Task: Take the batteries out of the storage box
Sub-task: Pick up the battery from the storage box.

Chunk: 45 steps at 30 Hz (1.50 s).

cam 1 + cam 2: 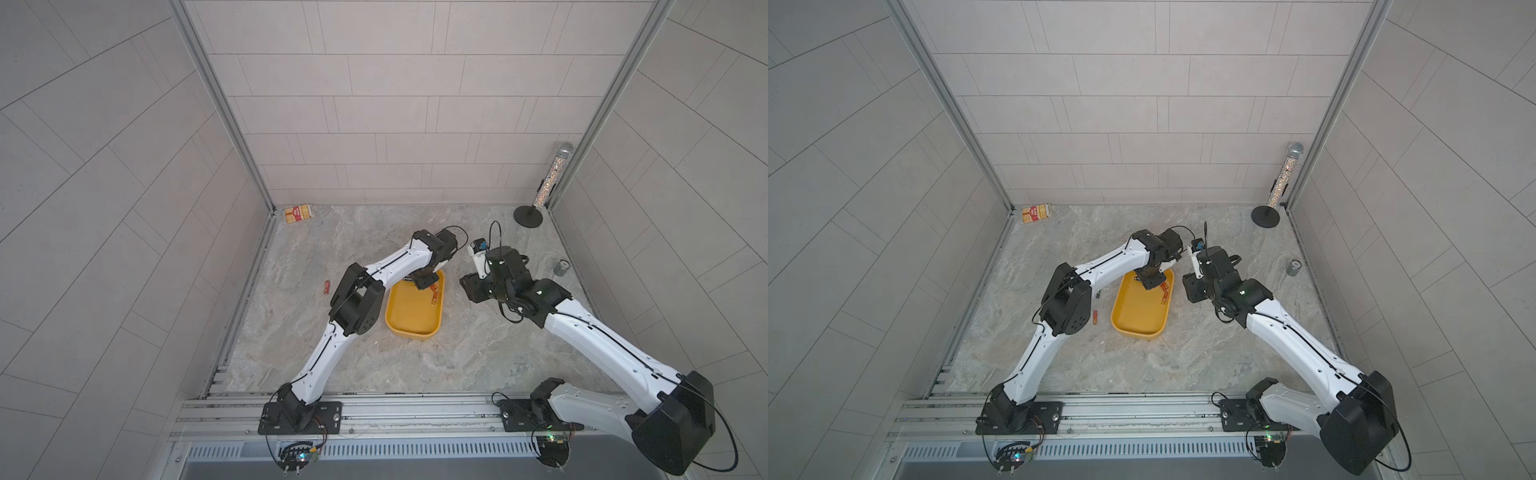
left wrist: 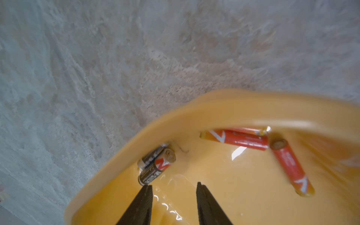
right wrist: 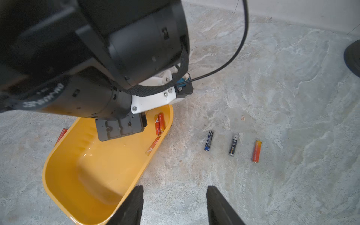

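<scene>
- Batteries (image 2: 292,167) are slim cylinders. Three orange-red ones with a white mark and a shorter black pair (image 2: 155,165) (one with a red patch) lie in the box (image 2: 214,101).
- It is a shallow, bright yellow tub with rounded corners and a plain, glossy floor.
- In both top views the box (image 1: 409,328) sits just below centre frame, its long side running up the picture. The orange-red ones lie towards its upper right end.
- Inside the box hangs the left gripper (image 2: 174,186), its jaws apart with nothing between them and one tip just beside the black pair.
- Over the box's rim and the table hovers the right gripper (image 3: 175,187), its jaws wide apart and empty.
- Grey-beige marbled table (image 1: 374,365), closed in by pale tiled walls (image 1: 374,104) with metal posts in the corners.
- On the table, a carton (image 1: 298,213) lies at upper left, a can (image 1: 562,267) stands at the right edge, and a glitter mic (image 1: 550,178) stands on a black base at upper right.
- Only the right wrist view shows a spaced row outside the box: blue battery (image 3: 209,140), black battery (image 3: 233,145), orange-red battery (image 3: 257,151).
- Only the left wrist view shows the black pair.
- A top view adds a loose battery (image 1: 327,286) on the table, left of the box.
</scene>
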Each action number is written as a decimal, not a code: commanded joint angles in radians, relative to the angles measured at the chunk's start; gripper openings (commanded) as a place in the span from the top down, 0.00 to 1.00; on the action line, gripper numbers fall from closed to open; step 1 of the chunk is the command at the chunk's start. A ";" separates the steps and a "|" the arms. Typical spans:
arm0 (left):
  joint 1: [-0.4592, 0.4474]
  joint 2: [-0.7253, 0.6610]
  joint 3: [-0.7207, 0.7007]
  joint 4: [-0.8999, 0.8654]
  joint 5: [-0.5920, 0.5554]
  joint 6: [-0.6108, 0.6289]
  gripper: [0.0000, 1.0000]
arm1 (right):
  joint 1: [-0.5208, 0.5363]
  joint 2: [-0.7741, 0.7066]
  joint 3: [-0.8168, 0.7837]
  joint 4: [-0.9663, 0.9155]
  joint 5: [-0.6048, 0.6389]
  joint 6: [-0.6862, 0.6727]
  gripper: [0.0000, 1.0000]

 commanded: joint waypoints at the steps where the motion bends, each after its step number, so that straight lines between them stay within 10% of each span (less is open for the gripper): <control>1: 0.013 0.030 0.035 -0.025 -0.020 0.021 0.55 | 0.003 -0.028 -0.011 -0.031 0.027 -0.013 0.44; 14: 0.036 0.062 0.032 0.004 0.017 0.022 0.57 | 0.002 -0.042 -0.015 -0.038 0.042 -0.016 0.44; 25: 0.041 0.041 0.001 -0.031 0.042 -0.035 0.87 | 0.002 -0.053 -0.023 -0.042 0.081 -0.025 0.43; 38: 0.069 -0.222 -0.040 -0.050 0.129 -0.322 0.99 | 0.003 -0.033 -0.023 -0.016 0.047 -0.007 0.43; 45: 0.198 -0.459 -0.301 0.013 0.121 -0.462 0.99 | 0.023 0.000 -0.008 -0.011 0.021 0.002 0.44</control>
